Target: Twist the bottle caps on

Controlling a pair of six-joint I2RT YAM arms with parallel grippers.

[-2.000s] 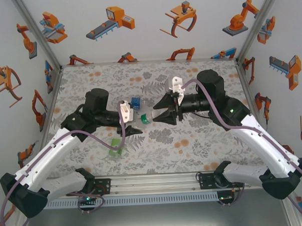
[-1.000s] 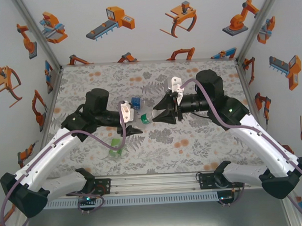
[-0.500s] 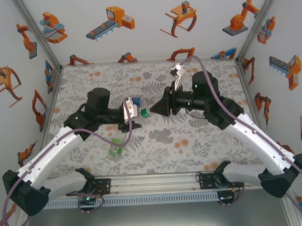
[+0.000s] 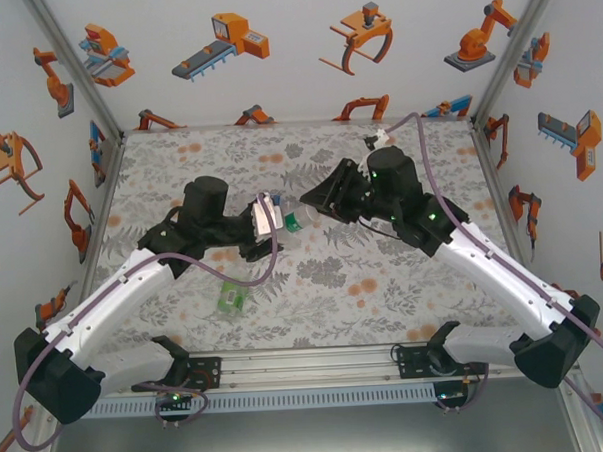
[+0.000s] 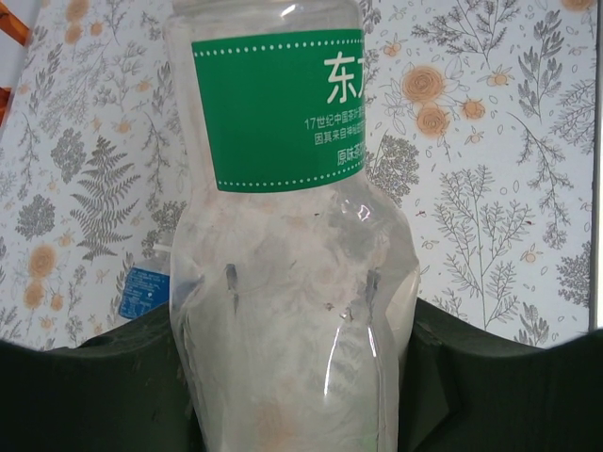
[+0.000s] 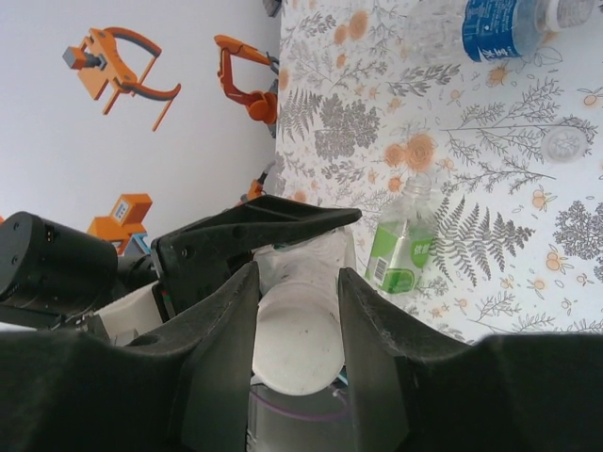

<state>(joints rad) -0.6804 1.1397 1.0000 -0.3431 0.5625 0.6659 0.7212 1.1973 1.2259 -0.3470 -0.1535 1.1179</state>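
Gripping the green-labelled bottle point(image 5: 283, 122) low on its body, the left gripper point(image 5: 292, 377) is clamped tight around it over the middle of the floral table point(image 4: 384, 292). The right gripper point(image 6: 297, 330) pinches a white cap point(image 6: 297, 356) between its fingers point(image 6: 226, 339), close against the left gripper. A slim bottle point(image 6: 400, 247) rests on the table nearby.

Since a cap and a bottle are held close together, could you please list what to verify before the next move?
1. Grip of left gripper on clear green-labelled plastic bottle: ok.
2. Grip of right gripper on round white plastic cap: ok.
3. Cap square on the bottle's neck: cannot tell.
4. Slim clear bottle with green-and-white label standing apart from both grippers: ok.
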